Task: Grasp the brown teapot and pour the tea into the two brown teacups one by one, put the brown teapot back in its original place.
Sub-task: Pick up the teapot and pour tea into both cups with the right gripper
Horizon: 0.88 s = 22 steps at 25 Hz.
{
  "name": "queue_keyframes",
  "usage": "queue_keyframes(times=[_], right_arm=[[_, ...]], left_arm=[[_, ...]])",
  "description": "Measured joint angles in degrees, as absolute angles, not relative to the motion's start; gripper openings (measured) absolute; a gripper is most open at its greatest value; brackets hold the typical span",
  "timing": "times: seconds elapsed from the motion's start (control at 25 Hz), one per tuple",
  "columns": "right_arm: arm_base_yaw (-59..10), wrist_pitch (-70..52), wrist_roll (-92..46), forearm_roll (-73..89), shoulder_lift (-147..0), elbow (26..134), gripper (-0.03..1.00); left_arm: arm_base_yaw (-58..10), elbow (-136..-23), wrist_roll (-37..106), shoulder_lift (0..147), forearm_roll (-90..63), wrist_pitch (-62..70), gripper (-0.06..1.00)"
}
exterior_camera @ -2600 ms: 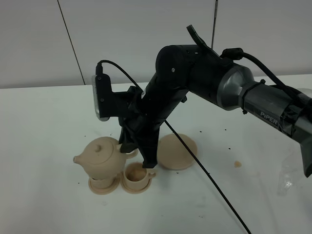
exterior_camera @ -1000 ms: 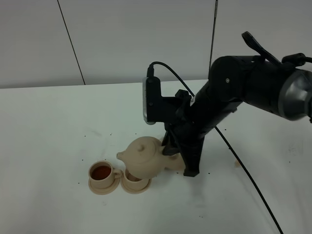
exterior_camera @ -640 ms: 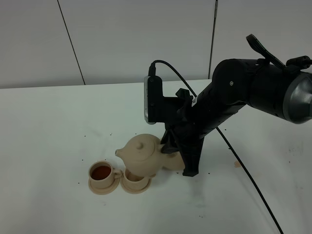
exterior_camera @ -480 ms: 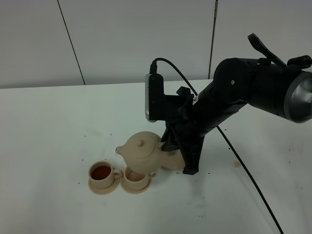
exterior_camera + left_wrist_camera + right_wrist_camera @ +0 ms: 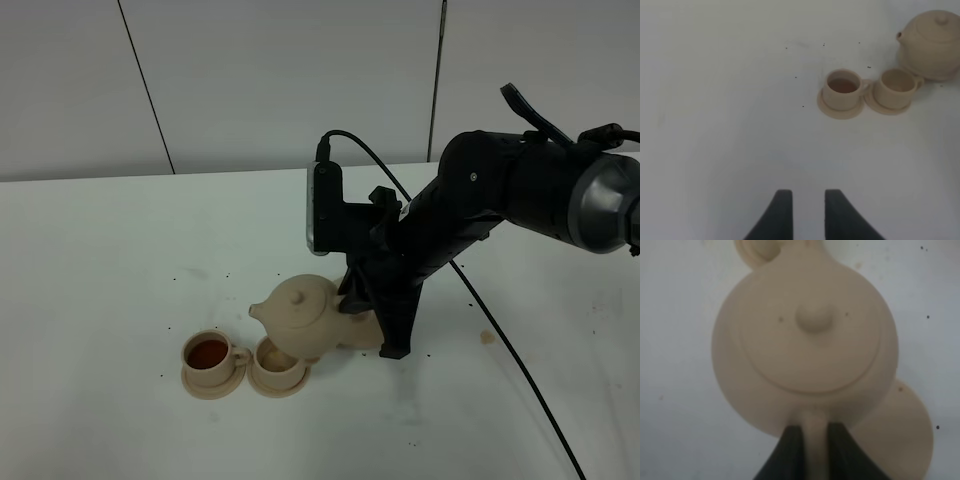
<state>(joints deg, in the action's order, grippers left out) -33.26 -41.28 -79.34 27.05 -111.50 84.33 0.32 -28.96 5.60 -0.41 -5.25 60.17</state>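
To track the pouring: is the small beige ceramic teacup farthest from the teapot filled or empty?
Filled: reddish-brown tea shows inside the small beige ceramic teacup.

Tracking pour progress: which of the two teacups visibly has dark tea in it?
The teacup farther from the teapot, leftmost in the high view; the other teacup, beside the teapot, looks pale inside.

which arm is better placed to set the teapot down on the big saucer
Right. The right end effector is shut on the teapot handle, with the big saucer partly under the pot. The left end effector is empty, well back from the cups.
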Motion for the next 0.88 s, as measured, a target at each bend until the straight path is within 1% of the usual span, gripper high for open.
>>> queue_keyframes(times=[0.4,0.6,0.88], right_arm=[[-33.0,-41.8,-79.5,26.5,-111.7,84.3,0.10],[-33.0,-43.6,-78.2,23.9,-111.7,84.3,0.10],[-33.0,-43.2,-76.8,21.7,-111.7,84.3,0.10]], left_arm=[[0.3,-29.0,5.6,-0.4,-5.3,60.2,0.23],[0.3,-29.0,5.6,-0.4,-5.3,60.2,0.23],[0.3,-29.0,5.6,-0.4,-5.3,60.2,0.23]])
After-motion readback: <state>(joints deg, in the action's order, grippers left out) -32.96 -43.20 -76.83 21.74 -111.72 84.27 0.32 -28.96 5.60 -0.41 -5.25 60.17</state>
